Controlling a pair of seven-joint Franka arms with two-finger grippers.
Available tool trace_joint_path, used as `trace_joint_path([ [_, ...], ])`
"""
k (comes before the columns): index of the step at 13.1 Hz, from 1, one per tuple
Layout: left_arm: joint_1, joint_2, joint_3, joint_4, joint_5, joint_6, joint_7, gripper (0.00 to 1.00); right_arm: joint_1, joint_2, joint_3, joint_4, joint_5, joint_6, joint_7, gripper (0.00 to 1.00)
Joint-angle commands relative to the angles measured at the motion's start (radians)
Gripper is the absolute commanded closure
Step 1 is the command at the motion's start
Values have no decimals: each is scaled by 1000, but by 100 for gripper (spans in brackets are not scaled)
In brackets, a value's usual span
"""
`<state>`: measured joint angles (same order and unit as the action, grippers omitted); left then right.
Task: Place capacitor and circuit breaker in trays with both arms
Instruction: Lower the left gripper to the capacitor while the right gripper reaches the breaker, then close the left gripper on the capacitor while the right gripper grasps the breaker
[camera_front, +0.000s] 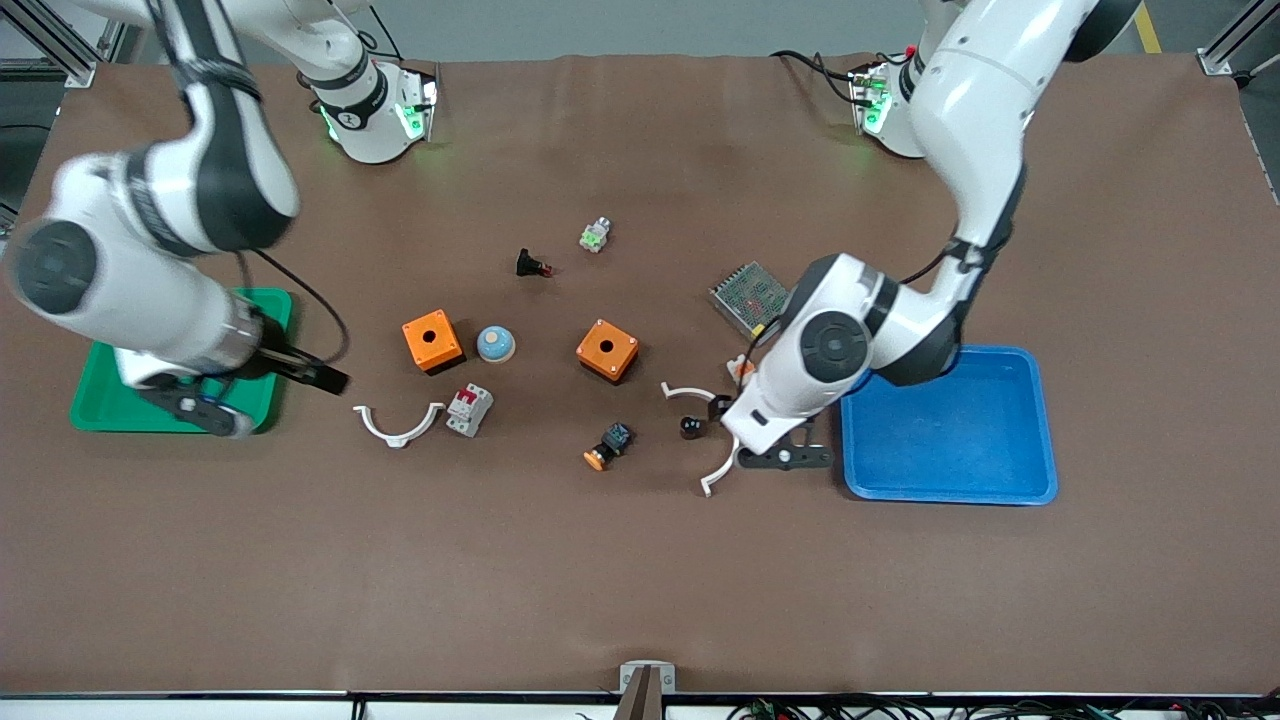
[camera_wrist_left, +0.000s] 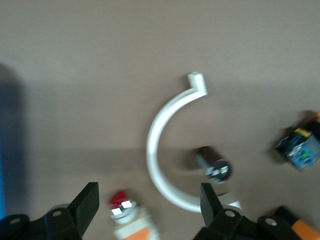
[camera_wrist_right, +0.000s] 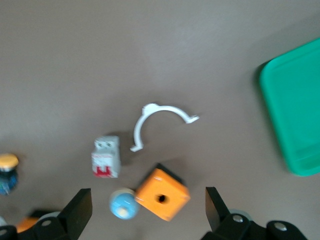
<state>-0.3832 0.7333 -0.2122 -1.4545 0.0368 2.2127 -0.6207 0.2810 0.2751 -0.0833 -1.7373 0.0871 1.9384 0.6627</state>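
Observation:
The capacitor (camera_front: 690, 427), a stubby black cylinder, lies on the table inside the curve of a white clip (camera_front: 720, 470); it also shows in the left wrist view (camera_wrist_left: 215, 166). My left gripper (camera_front: 738, 398) is open and empty, low over a white-orange lamp part (camera_wrist_left: 127, 212) beside the capacitor; one finger (camera_wrist_left: 212, 200) is close to the capacitor. The circuit breaker (camera_front: 469, 409), grey with a red label, lies beside another white clip (camera_front: 398, 425) and shows in the right wrist view (camera_wrist_right: 106, 156). My right gripper (camera_front: 325, 378) is open and empty, up in the air between the green tray and that clip.
A green tray (camera_front: 100, 412) is at the right arm's end, a blue tray (camera_front: 950, 490) at the left arm's end. Two orange boxes (camera_front: 432, 340) (camera_front: 607, 350), a blue dome (camera_front: 495, 343), an orange-capped part (camera_front: 608, 445), a black button (camera_front: 532, 265) and a metal unit (camera_front: 745, 295) lie mid-table.

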Motion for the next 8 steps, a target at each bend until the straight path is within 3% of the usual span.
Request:
trace_joint_path([
  [1, -100, 90, 53, 92, 20, 50, -129, 20, 102, 76, -9, -62, 16, 150, 194, 0],
  [2, -123, 106, 69, 92, 20, 71, -137, 30, 125, 113, -9, -61, 16, 183, 231, 0],
  [3, -131, 116, 79, 92, 20, 79, -136, 34, 141, 145, -9, -62, 16, 215, 239, 0],
  [8, -144, 163, 82, 92, 18, 150, -148, 35, 181, 303, -7, -67, 46, 343, 244, 1],
])
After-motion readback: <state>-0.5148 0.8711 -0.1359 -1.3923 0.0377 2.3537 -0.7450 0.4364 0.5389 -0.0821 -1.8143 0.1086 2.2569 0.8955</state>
